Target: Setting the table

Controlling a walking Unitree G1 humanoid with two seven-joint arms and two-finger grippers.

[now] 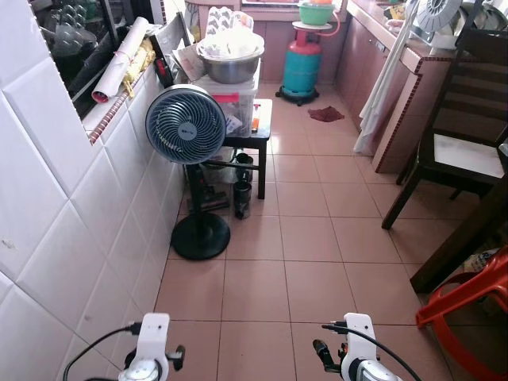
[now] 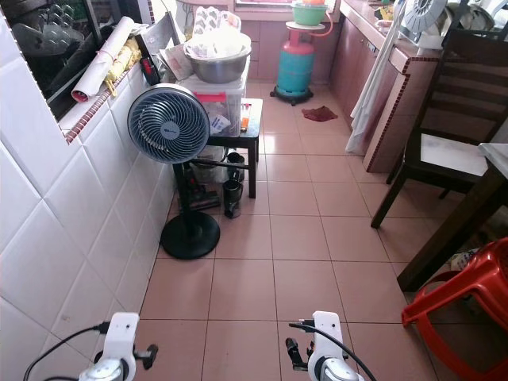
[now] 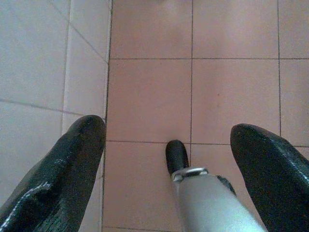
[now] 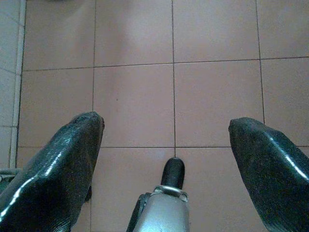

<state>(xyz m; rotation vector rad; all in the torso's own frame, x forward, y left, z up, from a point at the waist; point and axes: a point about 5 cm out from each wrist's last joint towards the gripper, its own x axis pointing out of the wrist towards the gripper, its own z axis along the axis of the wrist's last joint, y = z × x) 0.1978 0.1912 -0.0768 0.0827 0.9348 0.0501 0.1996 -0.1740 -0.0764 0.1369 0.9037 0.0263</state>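
A: Where is the table to be found?

B: A dark table edge is seen at about three o'clock, with a dark wooden chair just beyond it at two o'clock and a red plastic stool at four o'clock. Its top cannot be made out, so what is laid on it cannot be told

A: And what might be carried to it?

B: A steel bowl heaped with white items is seen at twelve o'clock on a small black stand, with a fan in front of it at eleven o'clock and a teal gas cylinder farther back at one o'clock

A: How are the grippers held?

B: The left gripper and the right gripper are hung low over the tiled floor, each with fingers spread wide and nothing held between them; the white tiled wall is close at nine o'clock

A: How far along is the task judged to be?

B: At an early stage, it is judged: nothing is carried, and fetching and laying are all left to be done
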